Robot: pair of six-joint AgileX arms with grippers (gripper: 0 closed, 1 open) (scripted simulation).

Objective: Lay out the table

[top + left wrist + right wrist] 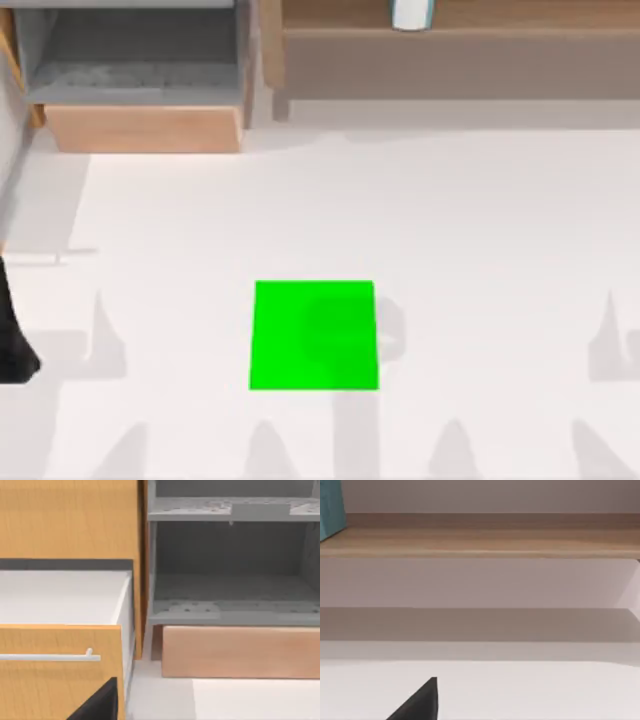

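The white table point(480, 220) spreads across the top view, plain and bare around a bright green square mat point(314, 335) near its front middle. A black part of my left arm point(12, 340) pokes in at the table's left edge, well left of the mat. In the left wrist view a dark corner of my left gripper point(97, 705) sits low, facing the furniture at the back left. A like dark corner of my right gripper point(417, 702) hangs over the white tabletop point(530, 690).
At the back left stands a grey open shelf unit point(140, 70) with a tan wooden front point(240, 652). Beside it a wooden drawer point(60, 600) is pulled open, white inside, with a metal handle point(50, 656). A long wooden shelf point(460, 45) at the back right carries a white cup-like thing point(411, 12). A teal object point(331, 507) stands on the shelf.
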